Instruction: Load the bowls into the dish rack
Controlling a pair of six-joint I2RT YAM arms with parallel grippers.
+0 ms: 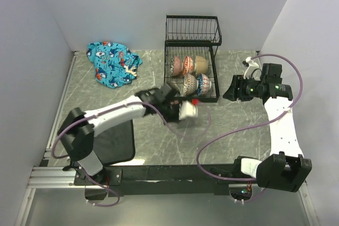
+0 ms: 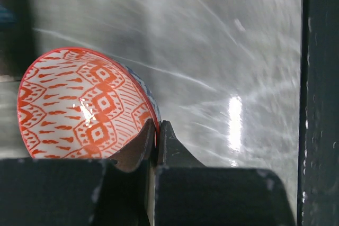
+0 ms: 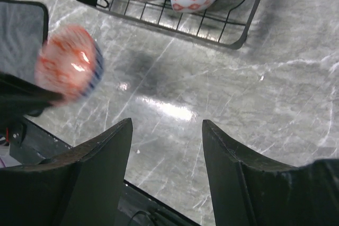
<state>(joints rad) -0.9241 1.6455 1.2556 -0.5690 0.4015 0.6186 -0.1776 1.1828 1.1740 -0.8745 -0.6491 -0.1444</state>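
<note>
**Left claw pinches orange bowl in front of the rack**

The left claw (image 2: 157,130) is pressed together on the rim of an orange-patterned bowl (image 2: 79,109), with 1 finger inside and 1 outside. The bowl is tipped on its edge and held off the tabletop (image 1: 222,125), just in front of the dish rack (image 1: 192,41). It shows blurred in the top and right wrist views. 5 bowls (image 1: 189,84) stand on edge in the rack's lower tier, 3 in the back row and 2 in the front. The right claw (image 3: 167,125) is spread wide and grips nothing, hovering over the tabletop right of the rack. A blue printed cloth (image 1: 114,63) lies at the far left. A black mat (image 1: 114,144) sits beside the left arm's base.
</note>
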